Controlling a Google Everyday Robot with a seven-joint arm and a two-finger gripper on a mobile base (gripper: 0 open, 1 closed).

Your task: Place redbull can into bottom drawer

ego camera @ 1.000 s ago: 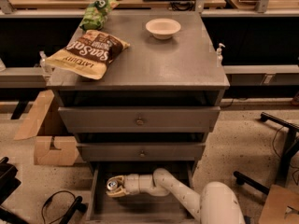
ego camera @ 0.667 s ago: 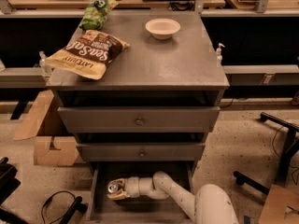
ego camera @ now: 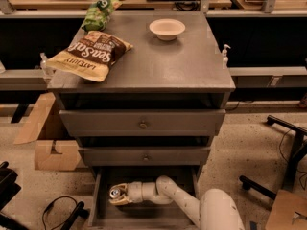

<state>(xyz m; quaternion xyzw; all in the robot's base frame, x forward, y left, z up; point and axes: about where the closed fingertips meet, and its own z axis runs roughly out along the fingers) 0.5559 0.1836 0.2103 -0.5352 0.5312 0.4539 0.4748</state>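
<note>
The bottom drawer [ego camera: 96, 200] is pulled open under the two upper grey drawers. My gripper [ego camera: 116, 194] reaches into it from the right, low over the drawer's left part. Its fingers are opening at the redbull can [ego camera: 115, 192], of which I see mainly the shiny silver pull-tab top facing up. The can's body is mostly hidden by the fingers. I cannot tell whether the can touches the drawer floor.
On the cabinet top [ego camera: 158, 66] lie a tan chip bag [ego camera: 91, 54], a green bag [ego camera: 98, 13] and a white bowl [ego camera: 167, 28]. Cardboard boxes [ego camera: 48, 138] stand on the floor at left. Chair legs [ego camera: 283, 176] are at right, cables [ego camera: 62, 210] at lower left.
The gripper with the can has stayed almost in place inside the bottom drawer, shifting only slightly. Nothing on the cabinet top has moved.
</note>
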